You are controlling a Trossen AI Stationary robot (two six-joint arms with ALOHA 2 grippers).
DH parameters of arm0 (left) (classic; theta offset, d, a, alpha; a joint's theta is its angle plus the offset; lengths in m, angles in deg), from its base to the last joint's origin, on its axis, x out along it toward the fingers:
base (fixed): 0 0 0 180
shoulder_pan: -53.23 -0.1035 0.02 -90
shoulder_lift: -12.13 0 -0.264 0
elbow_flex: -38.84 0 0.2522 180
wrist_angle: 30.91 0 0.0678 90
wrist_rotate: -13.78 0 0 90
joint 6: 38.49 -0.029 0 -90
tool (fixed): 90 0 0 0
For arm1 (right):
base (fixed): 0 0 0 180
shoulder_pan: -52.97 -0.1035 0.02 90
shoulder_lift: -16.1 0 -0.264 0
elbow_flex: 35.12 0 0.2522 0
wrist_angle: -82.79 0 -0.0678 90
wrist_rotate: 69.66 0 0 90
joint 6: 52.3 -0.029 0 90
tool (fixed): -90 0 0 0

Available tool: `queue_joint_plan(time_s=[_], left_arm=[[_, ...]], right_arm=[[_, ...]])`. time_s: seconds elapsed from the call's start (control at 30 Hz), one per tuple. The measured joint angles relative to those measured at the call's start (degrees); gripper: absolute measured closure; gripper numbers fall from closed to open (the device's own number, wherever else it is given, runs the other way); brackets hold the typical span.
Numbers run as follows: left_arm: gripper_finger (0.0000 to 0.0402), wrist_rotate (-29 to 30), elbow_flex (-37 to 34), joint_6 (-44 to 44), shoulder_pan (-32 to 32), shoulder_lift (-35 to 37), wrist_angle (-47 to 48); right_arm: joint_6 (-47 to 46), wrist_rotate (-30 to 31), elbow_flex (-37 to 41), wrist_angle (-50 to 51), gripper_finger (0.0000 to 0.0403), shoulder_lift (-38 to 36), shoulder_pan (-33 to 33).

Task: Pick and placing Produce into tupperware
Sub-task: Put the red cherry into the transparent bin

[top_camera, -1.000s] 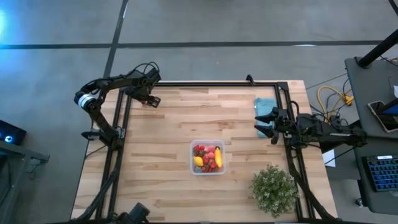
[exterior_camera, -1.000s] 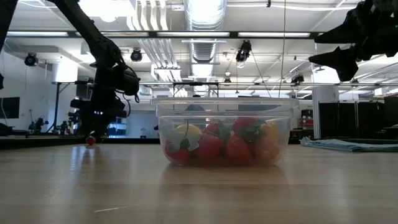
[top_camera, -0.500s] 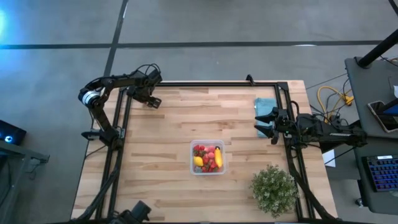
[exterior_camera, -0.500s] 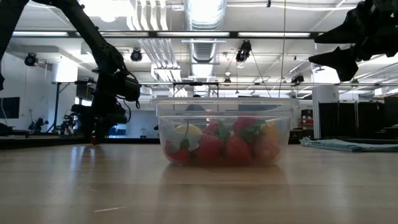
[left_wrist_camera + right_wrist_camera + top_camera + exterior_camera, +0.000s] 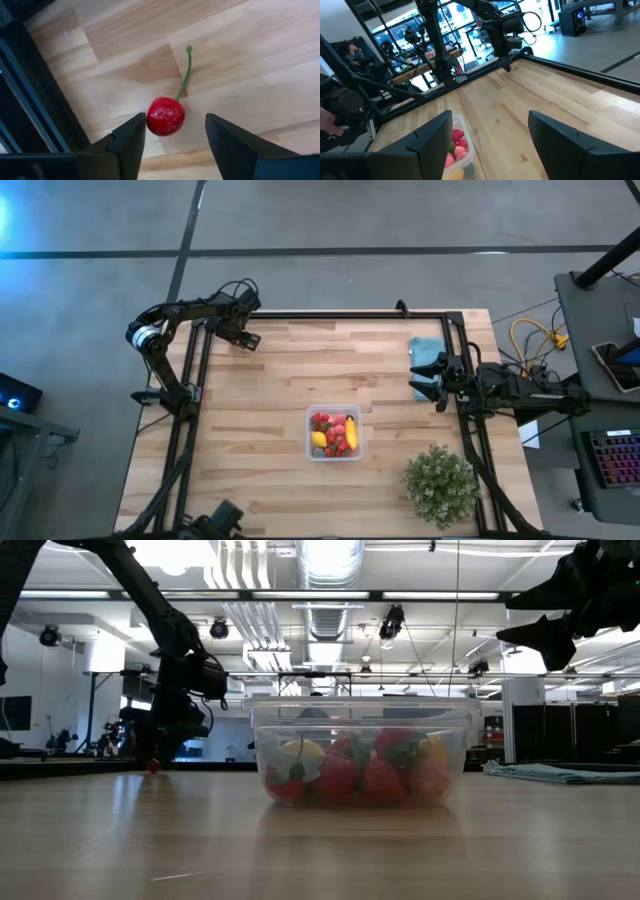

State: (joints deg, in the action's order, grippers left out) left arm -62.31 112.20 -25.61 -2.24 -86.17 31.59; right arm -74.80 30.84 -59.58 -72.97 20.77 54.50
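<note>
My left end effector is down at the far left corner of the desk, its fingers parted on either side of a red cherry that lies on the wood beside the black frame rail. One finger looks to be just touching the fruit, the other is apart from it, so I have no grip yet. The cherry seems light, smooth and round, so I judge it may roll or squirt out under an off-centre pinch. I would close across the widest part of the ball, not on the thin green stem, which looks too slim and bendy to hold.

The tupperware sits near the desk's middle, well apart from the cherry, already holding produce: red berries, a yellow banana, a lemon.

My right end effector waits open at the right edge, near the teal cloth.

I can read no label or writing, though the small view may hide some.
</note>
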Motion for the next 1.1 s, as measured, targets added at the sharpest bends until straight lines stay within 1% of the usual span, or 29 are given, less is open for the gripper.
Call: queue_joint_plan(time_s=[0.23,0.33,0.73,0.8,0.97,1.1], left_arm=[[0.0269,0.04,-0.01,-0.04,-0.82,0.0,-0.53],[0.0284,0.07,-0.03,-0.18,-0.99,0.02,-0.56],[0.0291,-0.39,-0.07,-0.3,-1.2,0.05,-0.74],[0.0297,-2.17,-0.05,0.16,-1.18,0.09,-0.61],[0.032,-10.41,0.82,0.29,1.55,0.35,-0.34],[0.0327,-11.7,2.31,0.11,6.24,1.88,-0.82]], right_arm=[[0.0,0.0,0.0,0.0,0.0153,0.0,-0.01],[0.0,0.0,0.0,0.0,0.0156,0.0,0.0],[0.0,0.0,0.0,0.0,0.0152,0.0,0.0],[0.0,0.01,0.0,0.0,0.0154,0.0,0.01],[0.02,0.01,0.0,0.0,0.0155,0.0,-0.01],[0.0,0.0,0.0,0.0,0.0151,0.0,0.0]])
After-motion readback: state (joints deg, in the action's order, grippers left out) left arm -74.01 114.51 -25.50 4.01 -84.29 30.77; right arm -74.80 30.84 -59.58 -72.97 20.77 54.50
